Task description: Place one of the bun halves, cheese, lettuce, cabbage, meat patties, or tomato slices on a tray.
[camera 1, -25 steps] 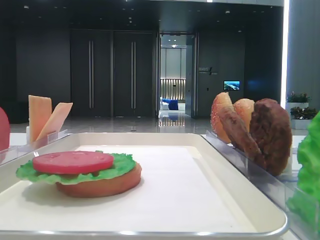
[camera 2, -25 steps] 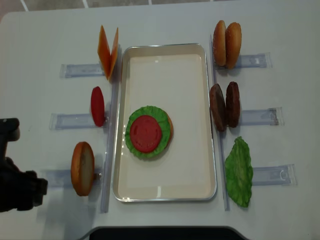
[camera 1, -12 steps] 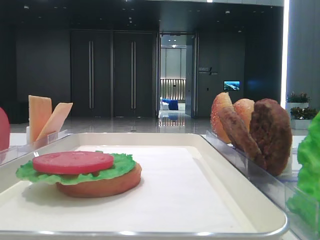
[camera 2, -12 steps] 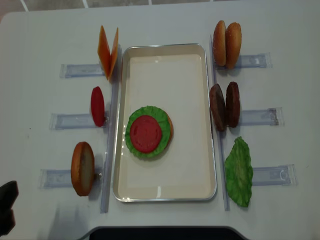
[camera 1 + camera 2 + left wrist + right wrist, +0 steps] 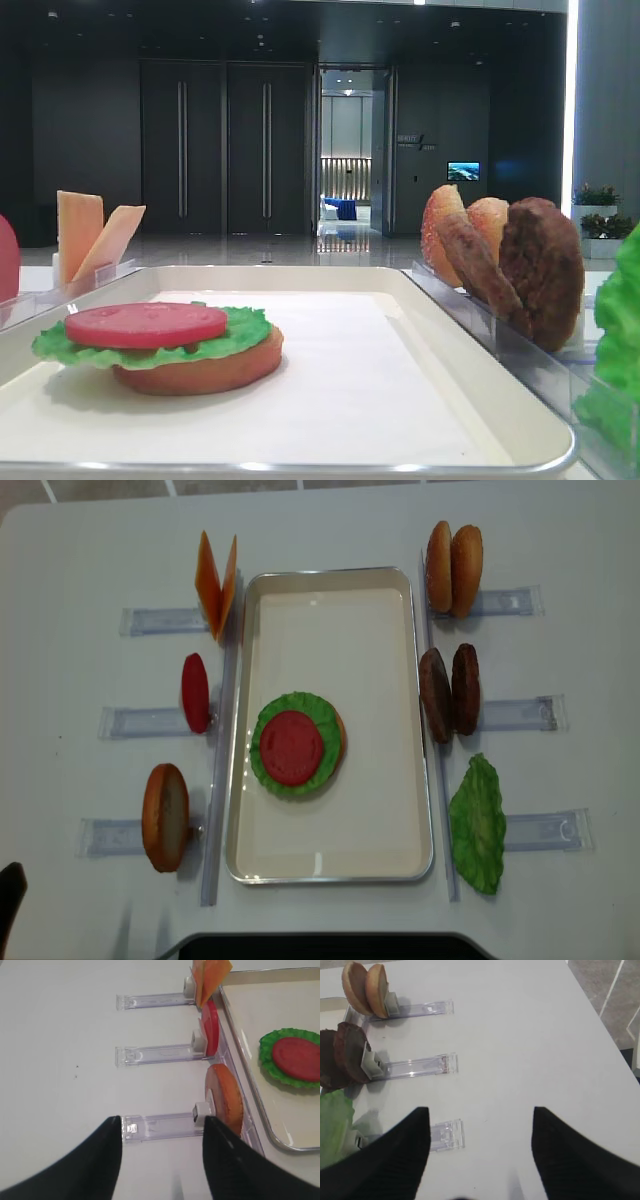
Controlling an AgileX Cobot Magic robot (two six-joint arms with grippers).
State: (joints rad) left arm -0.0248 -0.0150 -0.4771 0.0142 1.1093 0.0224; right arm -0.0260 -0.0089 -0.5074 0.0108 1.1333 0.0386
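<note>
On the tray point(image 5: 330, 865) a tomato slice point(image 5: 292, 747) lies on lettuce and bun. A spare bun half point(image 5: 223, 1098) stands on edge just ahead of the left claw point(image 5: 161, 1152), which is partly open and empty; the right claw point(image 5: 477, 1147) also.

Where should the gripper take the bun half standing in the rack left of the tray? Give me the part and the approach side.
Grip the bun half across its thin thickness near the top edge, coming from above. It stands on edge in the holder rack, so its flat faces are exposed to the jaws while its bottom sits in the rack beside the tray.
</note>
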